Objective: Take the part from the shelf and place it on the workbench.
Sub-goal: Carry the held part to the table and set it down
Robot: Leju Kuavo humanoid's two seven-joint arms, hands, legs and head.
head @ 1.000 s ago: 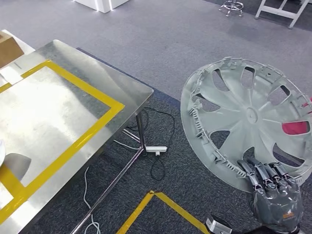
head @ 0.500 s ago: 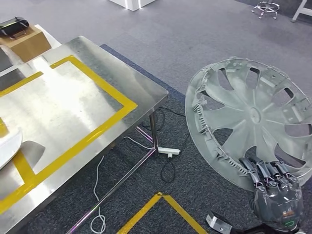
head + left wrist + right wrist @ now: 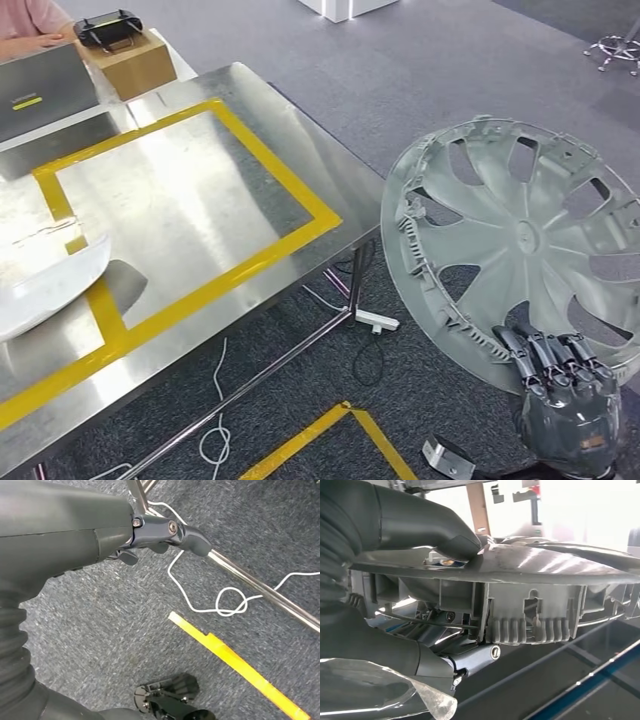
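Observation:
The part is a grey, many-spoked wheel cover (image 3: 521, 240), held up over the carpet to the right of the workbench. My right hand (image 3: 566, 405) grips its lower rim from below. In the right wrist view the thumb (image 3: 433, 525) lies on the rim of the wheel cover (image 3: 531, 610) and the fingers are underneath. The steel workbench (image 3: 189, 190), marked with a yellow tape rectangle, is at the left. My left hand (image 3: 113, 535) hangs over the floor holding nothing, with a finger stretched out.
A white curved part (image 3: 45, 290) lies on the bench's left end. At the far end are a cardboard box (image 3: 132, 60), a grey laptop (image 3: 41, 90) and a person's arm (image 3: 30, 30). A power strip (image 3: 377, 322), cables (image 3: 226, 602) and yellow floor tape (image 3: 332, 430) lie beneath and beside the bench.
The camera has turned, so the bench now takes up more of the picture and the person has come into sight. The wheel cover stays in my right hand's grip.

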